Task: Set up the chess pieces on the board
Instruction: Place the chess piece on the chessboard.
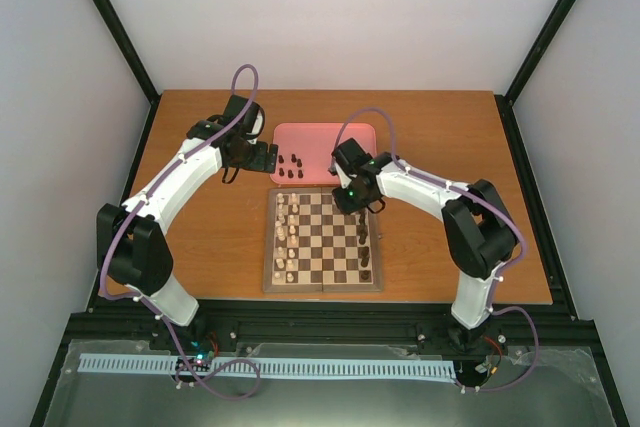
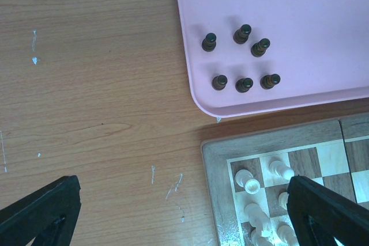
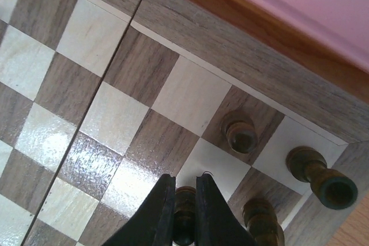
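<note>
Chess piece (image 3: 185, 214), dark, sits clamped in the right gripper (image 3: 185, 176) at the board (image 3: 173, 93); left gripper (image 2: 183, 181) gapes wide.

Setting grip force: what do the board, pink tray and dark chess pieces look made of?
Board: wood, visible grain, glossy with glare. Pink tray: probably plastic, smooth, uniform, rounded rim. Dark chess pieces: likely turned wood, dark-stained, slight sheen.

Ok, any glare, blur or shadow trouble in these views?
Right wrist: glare patches on the board, fingers and gripped chess piece soft. Left wrist: sharp, faint shadows beside dark pieces on the pink tray. Top external: evenly lit, pieces tiny.
</note>
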Controlling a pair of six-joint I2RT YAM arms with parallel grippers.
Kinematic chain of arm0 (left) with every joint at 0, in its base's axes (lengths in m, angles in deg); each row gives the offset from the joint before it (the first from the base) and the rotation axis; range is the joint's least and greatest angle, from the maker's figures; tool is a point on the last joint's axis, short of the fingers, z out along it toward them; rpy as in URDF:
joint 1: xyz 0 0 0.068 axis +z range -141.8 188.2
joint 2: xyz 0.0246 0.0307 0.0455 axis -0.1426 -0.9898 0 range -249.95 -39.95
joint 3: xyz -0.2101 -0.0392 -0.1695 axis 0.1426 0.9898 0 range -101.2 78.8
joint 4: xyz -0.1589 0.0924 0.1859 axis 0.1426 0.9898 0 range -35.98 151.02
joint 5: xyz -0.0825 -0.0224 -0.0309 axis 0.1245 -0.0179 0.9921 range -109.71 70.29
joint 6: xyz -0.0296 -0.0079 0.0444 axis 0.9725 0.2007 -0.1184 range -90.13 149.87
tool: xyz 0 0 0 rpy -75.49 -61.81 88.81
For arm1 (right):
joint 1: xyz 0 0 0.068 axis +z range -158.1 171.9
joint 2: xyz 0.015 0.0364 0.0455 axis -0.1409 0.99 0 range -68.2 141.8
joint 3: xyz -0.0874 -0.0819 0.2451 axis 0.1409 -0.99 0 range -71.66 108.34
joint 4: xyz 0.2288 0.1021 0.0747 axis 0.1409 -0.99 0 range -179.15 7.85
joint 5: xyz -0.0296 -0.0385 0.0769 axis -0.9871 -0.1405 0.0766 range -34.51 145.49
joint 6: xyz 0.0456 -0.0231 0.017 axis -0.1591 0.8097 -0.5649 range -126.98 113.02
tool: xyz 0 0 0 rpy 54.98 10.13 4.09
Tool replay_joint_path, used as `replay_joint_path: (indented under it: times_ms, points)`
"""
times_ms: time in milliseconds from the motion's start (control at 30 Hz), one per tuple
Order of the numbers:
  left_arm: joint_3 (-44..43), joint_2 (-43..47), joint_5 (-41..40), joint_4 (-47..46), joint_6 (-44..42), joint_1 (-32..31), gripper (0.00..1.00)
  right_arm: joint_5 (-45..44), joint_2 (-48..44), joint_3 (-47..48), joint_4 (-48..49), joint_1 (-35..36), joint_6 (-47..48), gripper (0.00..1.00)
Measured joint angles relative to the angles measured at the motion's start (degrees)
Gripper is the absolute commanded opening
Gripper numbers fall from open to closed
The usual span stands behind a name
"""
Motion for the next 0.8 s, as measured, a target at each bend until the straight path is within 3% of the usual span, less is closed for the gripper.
replay_joint_path:
  times_ms: [800]
  points:
    - [0.00, 0.00, -0.02, 0.02, 0.00, 0.00, 1.00, -2.82, 2.89, 1.60, 0.46, 0.00, 0.98, 0.04]
